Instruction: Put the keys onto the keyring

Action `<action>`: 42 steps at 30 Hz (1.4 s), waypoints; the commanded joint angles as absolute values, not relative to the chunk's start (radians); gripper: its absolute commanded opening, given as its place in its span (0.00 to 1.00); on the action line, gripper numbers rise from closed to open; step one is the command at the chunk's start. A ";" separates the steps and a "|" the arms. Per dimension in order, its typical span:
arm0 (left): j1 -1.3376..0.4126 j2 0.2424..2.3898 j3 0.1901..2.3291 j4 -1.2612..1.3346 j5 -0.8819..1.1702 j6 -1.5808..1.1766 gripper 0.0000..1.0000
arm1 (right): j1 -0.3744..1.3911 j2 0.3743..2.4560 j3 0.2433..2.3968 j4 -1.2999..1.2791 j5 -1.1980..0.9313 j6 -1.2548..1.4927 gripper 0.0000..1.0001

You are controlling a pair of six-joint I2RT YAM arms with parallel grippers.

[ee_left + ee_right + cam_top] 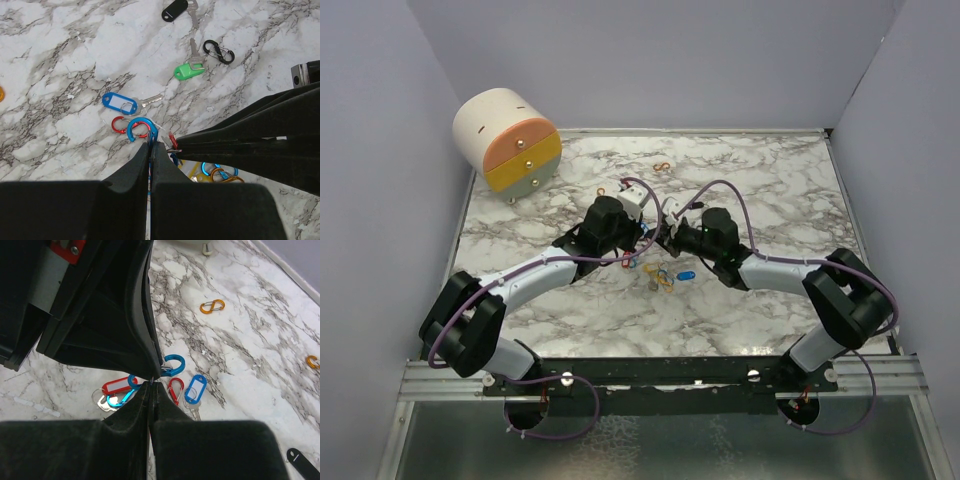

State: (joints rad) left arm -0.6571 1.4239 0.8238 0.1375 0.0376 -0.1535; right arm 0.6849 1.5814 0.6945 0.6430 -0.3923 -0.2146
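My left gripper (150, 143) is shut on a blue carabiner keyring (141, 129), whose hook sticks out past the fingertips (172, 365). My right gripper (151, 384) is shut too, tip to tip with the left one, and pinches a small metal ring (175, 149) beside a red bit. Both grippers meet at mid-table (653, 233). On the marble below lie keys: a blue-tagged key (120, 103), a green-tagged key (189, 71), a red-tagged key (117, 386) and a black-tagged key (175, 9). What hangs from the pinched ring is hidden.
Loose carabiners lie around: red (119, 125), black (219, 51), light blue (119, 400) and orange (212, 306). More coloured pieces sit in a cluster (665, 278) near the arms. A round drawer box (508, 140) stands at the back left. Walls enclose the table.
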 commanded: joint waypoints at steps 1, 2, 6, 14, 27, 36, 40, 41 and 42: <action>-0.667 1.413 0.851 0.143 0.020 -0.137 0.00 | 0.680 1.601 0.728 0.632 -0.419 -0.230 0.01; -0.668 1.413 0.851 0.142 0.021 -0.137 0.00 | 0.679 1.602 0.730 0.631 -0.419 -0.230 0.01; -0.671 1.407 0.850 0.141 0.013 -0.135 0.00 | 0.680 1.603 0.732 0.627 -0.420 -0.232 0.01; -0.672 1.400 0.849 0.141 -0.008 -0.139 0.00 | 0.680 1.607 0.728 0.612 -0.444 -0.233 0.01; -0.675 1.400 0.849 0.152 -0.044 -0.157 0.00 | 0.680 1.601 0.727 0.592 -0.475 -0.232 0.01; -0.675 1.390 0.855 0.151 -0.140 -0.207 0.27 | 0.680 1.592 0.729 0.568 -0.434 -0.208 0.01; -0.675 1.366 0.843 0.156 -0.185 -0.228 0.46 | 0.680 1.578 0.732 0.550 -0.390 -0.194 0.01; -0.675 1.357 0.838 0.156 -0.197 -0.233 0.48 | 0.680 1.573 0.732 0.544 -0.381 -0.191 0.01; -0.675 1.349 0.835 0.154 -0.214 -0.239 0.51 | 0.680 1.569 0.735 0.536 -0.369 -0.188 0.01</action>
State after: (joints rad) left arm -0.6781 1.4109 0.8242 0.1371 -0.1158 -0.2073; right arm 0.6838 1.5948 0.7052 0.5755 -0.4236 -0.2096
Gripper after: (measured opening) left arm 0.456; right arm 0.011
